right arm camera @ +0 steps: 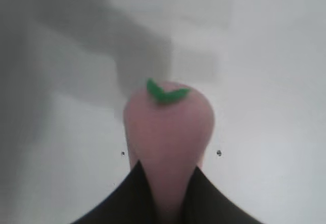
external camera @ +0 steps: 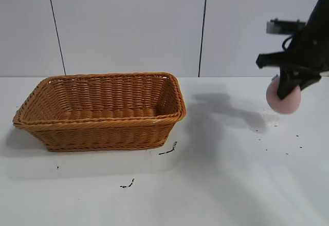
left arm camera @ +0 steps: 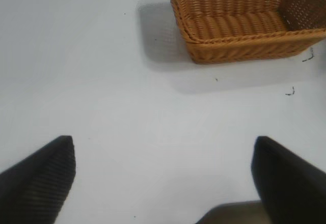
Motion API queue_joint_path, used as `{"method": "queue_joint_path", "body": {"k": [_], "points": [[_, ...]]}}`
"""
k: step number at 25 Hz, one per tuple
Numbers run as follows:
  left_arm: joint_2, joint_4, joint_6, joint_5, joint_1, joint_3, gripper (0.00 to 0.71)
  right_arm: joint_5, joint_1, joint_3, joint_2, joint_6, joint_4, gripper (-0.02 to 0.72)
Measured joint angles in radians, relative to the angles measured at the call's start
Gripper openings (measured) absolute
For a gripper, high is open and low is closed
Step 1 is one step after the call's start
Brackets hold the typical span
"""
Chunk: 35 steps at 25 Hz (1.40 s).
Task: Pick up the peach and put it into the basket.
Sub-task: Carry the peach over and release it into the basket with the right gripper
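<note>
My right gripper (external camera: 288,88) is shut on the peach (external camera: 284,98), a dusty-pink lump held above the table at the far right. In the right wrist view the peach (right arm camera: 168,132) sits pinched between the two black fingers (right arm camera: 127,198), with a small green leaf on it. The orange-brown wicker basket (external camera: 103,128) stands at the left, well apart from the peach, and shows nothing inside. It also shows in the left wrist view (left arm camera: 244,46). My left gripper (left arm camera: 163,147) is open and empty over bare table, out of the exterior view.
The white table (external camera: 231,185) carries a few small black marks in front of the basket (external camera: 168,149) and specks near the peach. A pale panelled wall stands behind.
</note>
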Motion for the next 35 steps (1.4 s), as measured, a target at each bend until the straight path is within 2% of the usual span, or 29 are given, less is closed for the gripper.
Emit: {"method": "queue_joint_path", "body": {"k": [7, 14, 18, 21, 23, 26, 27, 29, 30, 31, 32, 35], "points": [[0.0, 0.0, 0.0, 0.0, 0.0, 0.0, 0.692, 0.067, 0.202, -0.269, 0.101, 0.015, -0.008, 0.025], [0.0, 0.0, 0.0, 0.0, 0.0, 0.0, 0.692, 0.08, 0.41, -0.44, 0.262, 0.015, -0.007, 0.025], [0.0, 0.0, 0.0, 0.0, 0.0, 0.0, 0.692, 0.046, 0.487, -0.45, 0.357, 0.013, -0.008, 0.025], [0.0, 0.0, 0.0, 0.0, 0.0, 0.0, 0.692, -0.015, 0.513, -0.45, 0.428, 0.007, -0.02, 0.027], [0.0, 0.0, 0.0, 0.0, 0.0, 0.0, 0.692, -0.028, 0.516, -0.45, 0.467, 0.007, -0.023, 0.052], [0.0, 0.0, 0.0, 0.0, 0.0, 0.0, 0.692, -0.028, 0.516, -0.45, 0.502, 0.007, -0.026, 0.147], [0.0, 0.0, 0.0, 0.0, 0.0, 0.0, 0.692, -0.028, 0.516, -0.45, 0.505, 0.003, -0.026, 0.205], [0.0, 0.0, 0.0, 0.0, 0.0, 0.0, 0.692, -0.029, 0.516, -0.45, 0.503, -0.006, -0.026, 0.367], [0.0, 0.0, 0.0, 0.0, 0.0, 0.0, 0.692, -0.029, 0.516, -0.45, 0.499, -0.008, -0.026, 0.484], [0.0, 0.0, 0.0, 0.0, 0.0, 0.0, 0.692, -0.031, 0.516, -0.45, 0.496, -0.009, -0.026, 0.57], [0.0, 0.0, 0.0, 0.0, 0.0, 0.0, 0.692, -0.031, 0.516, -0.452, 0.494, -0.009, -0.026, 0.621], [0.0, 0.0, 0.0, 0.0, 0.0, 0.0, 0.692, -0.021, 0.516, -0.453, 0.48, -0.011, -0.026, 0.677]]}}
